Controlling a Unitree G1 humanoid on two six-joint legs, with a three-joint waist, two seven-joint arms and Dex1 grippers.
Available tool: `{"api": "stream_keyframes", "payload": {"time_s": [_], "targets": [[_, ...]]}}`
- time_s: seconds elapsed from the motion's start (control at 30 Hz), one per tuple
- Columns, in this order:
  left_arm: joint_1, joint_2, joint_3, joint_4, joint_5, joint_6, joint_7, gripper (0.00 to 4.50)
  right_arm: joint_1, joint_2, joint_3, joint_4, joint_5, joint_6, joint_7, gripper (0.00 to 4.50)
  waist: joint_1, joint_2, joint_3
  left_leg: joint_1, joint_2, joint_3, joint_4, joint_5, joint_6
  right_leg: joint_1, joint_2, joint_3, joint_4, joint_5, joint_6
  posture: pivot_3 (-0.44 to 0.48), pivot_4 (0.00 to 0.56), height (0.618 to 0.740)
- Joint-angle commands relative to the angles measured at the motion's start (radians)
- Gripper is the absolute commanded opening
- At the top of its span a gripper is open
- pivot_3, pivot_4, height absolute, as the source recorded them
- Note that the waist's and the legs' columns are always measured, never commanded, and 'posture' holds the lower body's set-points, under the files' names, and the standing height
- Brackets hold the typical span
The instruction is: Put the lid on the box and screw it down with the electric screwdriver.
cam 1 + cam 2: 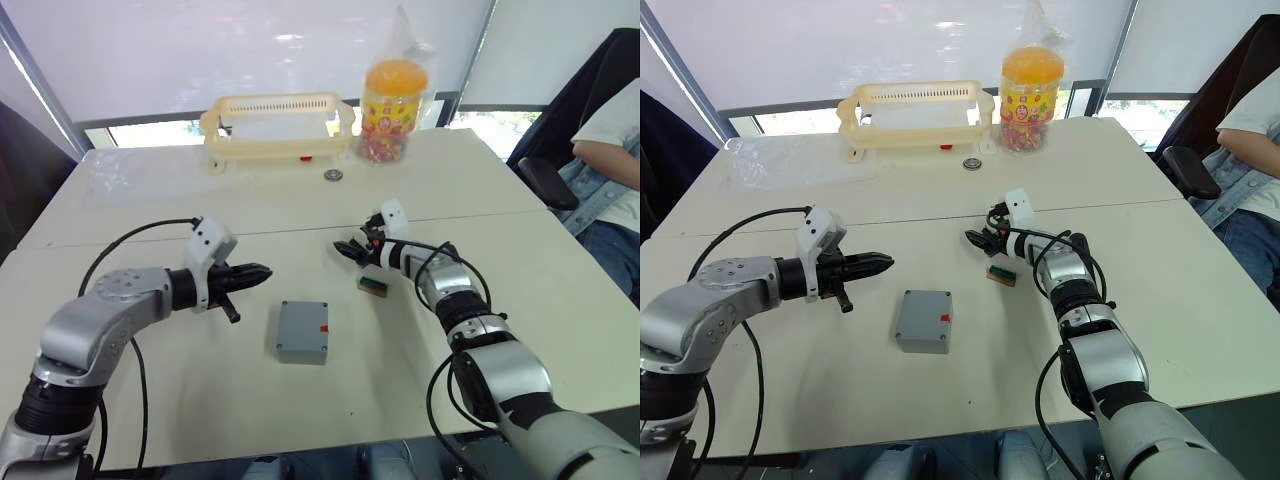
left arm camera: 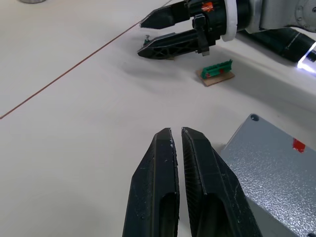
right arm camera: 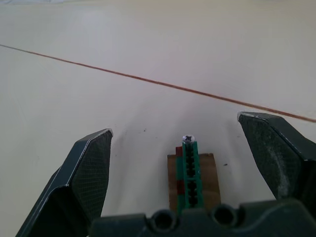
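Fingers pressed together and empty on my left gripper [image 1: 258, 272], spread on my right gripper [image 1: 348, 250]; the box [image 1: 302, 331] sits between them. Nearby green part [image 1: 373, 287] could get knocked.

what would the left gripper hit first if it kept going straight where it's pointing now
Probably the right gripper, which lies ahead of the shut left gripper across bare table. The box sits just off to the side, though depth is hard to judge.
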Motion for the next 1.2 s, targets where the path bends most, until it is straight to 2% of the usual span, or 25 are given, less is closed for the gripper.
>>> {"api": "stream_keyframes", "payload": {"time_s": [0.03,0.13,0.5,0.57,0.67,0.93,1.2], "targets": [[0.003,0.001,0.006,-0.02,0.012,-0.023,0.001,0.26,-0.037,0.006,-0.026,0.001,-0.003,-0.028,-0.008,3.17,0.0,0.0,0.0,0.0,0.0,0.0,0.0,0.0,0.0,0.0,0.0,0.0,0.0,0.0,0.0,0.0,0.15,0.74],[0.003,-0.003,0.006,-0.018,0.015,-0.024,0.001,0.26,-0.043,0.007,-0.027,0.01,-0.01,-0.032,-0.011,1.63,0.0,0.0,0.0,0.0,0.0,0.0,0.0,0.0,0.0,0.0,0.0,0.0,0.0,0.0,0.0,0.0,0.15,0.74],[0.021,-0.005,-0.008,-0.011,0.042,-0.05,-0.006,0.26,-0.042,0.015,-0.041,0.024,-0.011,-0.032,-0.013,1.63,0.0,0.0,0.0,0.0,0.0,0.0,0.0,0.0,0.0,0.0,0.0,0.0,0.001,0.0,0.0,0.0,0.15,0.74],[0.022,-0.005,-0.01,-0.009,0.045,-0.053,-0.006,0.26,-0.042,0.015,-0.039,0.028,-0.014,-0.033,-0.015,1.1,0.0,0.0,0.0,0.0,0.0,0.0,0.0,0.0,0.0,0.0,0.0,0.0,0.001,0.0,0.0,0.0,0.15,0.74],[0.021,-0.005,-0.01,-0.008,0.046,-0.055,-0.005,0.26,-0.043,0.018,-0.039,0.028,-0.017,-0.031,-0.015,0.02,0.0,0.0,0.0,0.0,0.0,0.0,0.0,0.0,0.0,0.0,0.0,0.0,0.001,0.0,0.0,0.0,0.15,0.74],[0.018,-0.01,-0.01,-0.003,0.052,-0.058,-0.007,0.26,-0.047,0.016,-0.043,0.02,-0.023,-0.037,-0.018,0.02,0.0,0.0,0.0,0.0,0.0,0.0,0.0,0.0,0.0,0.0,0.0,0.0,0.001,0.0,0.0,0.0,0.15,0.74],[0.022,-0.018,-0.019,-0.001,0.062,-0.069,-0.012,0.26,-0.047,-0.009,-0.07,-0.085,0.007,0.004,-0.015,0.02,0.0,0.0,0.0,0.0,0.0,0.0,0.0,0.0,0.0,-0.001,0.0,0.0,0.001,0.0,0.0,0.0,0.15,0.74]]}}
